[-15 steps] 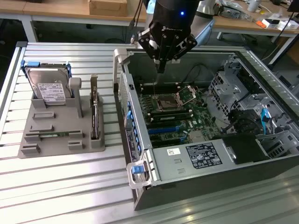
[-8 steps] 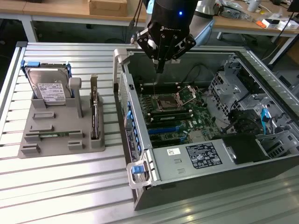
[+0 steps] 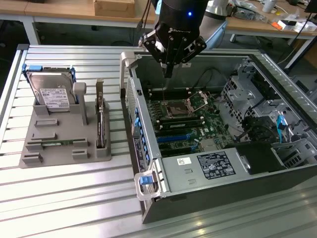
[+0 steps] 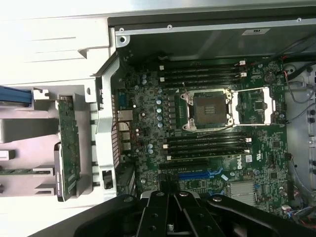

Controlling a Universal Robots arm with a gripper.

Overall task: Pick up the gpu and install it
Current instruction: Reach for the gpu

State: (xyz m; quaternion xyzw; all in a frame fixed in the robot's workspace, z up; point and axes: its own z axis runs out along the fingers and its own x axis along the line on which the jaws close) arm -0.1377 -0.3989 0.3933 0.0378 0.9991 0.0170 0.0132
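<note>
The gpu stands on edge in a grey holder on the slatted table, at the exterior view's left of the open computer case. In the wrist view the gpu shows as a narrow green board with a dark part at one end. My gripper hangs above the motherboard, well apart from the gpu. It is shut with nothing between its fingers.
A silver hard drive with a white label and a thin memory stick share the grey holder. Inside the case lie an open CPU socket, blue-tipped expansion slots, drive cages and cables.
</note>
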